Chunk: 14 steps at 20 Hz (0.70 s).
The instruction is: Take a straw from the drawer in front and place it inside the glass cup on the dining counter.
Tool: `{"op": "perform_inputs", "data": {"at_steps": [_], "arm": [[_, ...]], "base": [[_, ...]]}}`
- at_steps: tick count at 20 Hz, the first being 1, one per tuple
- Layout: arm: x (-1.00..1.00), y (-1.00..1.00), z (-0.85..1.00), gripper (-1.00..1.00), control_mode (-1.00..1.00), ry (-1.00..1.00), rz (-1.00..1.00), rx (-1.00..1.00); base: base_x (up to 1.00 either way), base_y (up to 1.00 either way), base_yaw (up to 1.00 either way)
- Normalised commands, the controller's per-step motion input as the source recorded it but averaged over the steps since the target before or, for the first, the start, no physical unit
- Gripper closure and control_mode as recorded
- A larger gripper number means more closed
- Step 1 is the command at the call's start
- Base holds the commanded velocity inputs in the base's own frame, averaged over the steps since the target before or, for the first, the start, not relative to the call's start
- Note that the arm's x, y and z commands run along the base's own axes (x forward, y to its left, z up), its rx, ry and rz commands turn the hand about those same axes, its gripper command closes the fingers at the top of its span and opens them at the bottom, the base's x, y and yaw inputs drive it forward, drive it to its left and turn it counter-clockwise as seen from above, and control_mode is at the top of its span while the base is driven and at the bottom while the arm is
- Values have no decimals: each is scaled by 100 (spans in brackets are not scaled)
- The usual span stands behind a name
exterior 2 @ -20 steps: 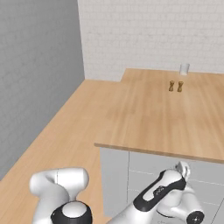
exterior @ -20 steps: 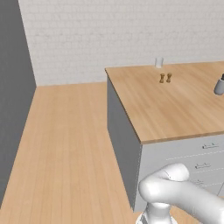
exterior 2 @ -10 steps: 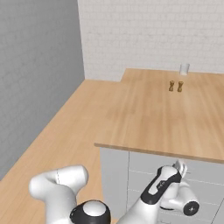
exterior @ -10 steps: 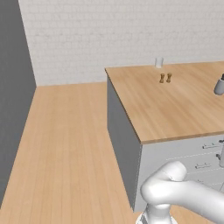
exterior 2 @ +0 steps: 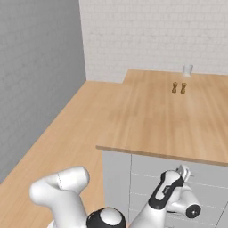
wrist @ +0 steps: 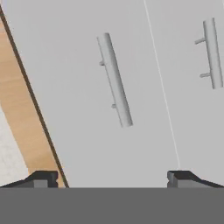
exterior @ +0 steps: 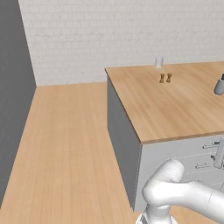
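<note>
the claw (wrist: 111, 177) is spread wide and holds nothing, its two dark fingertips (wrist: 43, 178) apart at the near edge of the hand view, facing the flat grey front of the drawer (wrist: 87, 144). the silver bar handle (wrist: 114, 80) stands ahead of the claw, a little off its middle line, and a second handle (wrist: 211, 52) of the neighbour front lies further to one side. the drawer seems closed, so the straw is hidden inside. the glass cup (exterior 2: 187, 70) waits far beyond the claw, near the back edge of the bench (exterior 2: 147, 129), past the two small brown shakers (exterior 2: 178, 87). to do this step well, i think the claw should first centre on the near handle, with one finger on each side of the bar, then advance straight, close, and pull squarely outward so the drawer does not jam.
</note>
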Motion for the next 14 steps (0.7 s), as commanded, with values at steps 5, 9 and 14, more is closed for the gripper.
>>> {"op": "perform_inputs", "data": {"at_steps": [5, 9, 14], "arm": [[2, -41, -33, -100, -100, 0, 0, 7], [29, -24, -14, -100, -100, 0, 0, 2], [35, -25, -27, -100, -100, 0, 0, 2]], "base": [[0, 0, 0], [0, 0, 0], [0, 0, 0]]}}
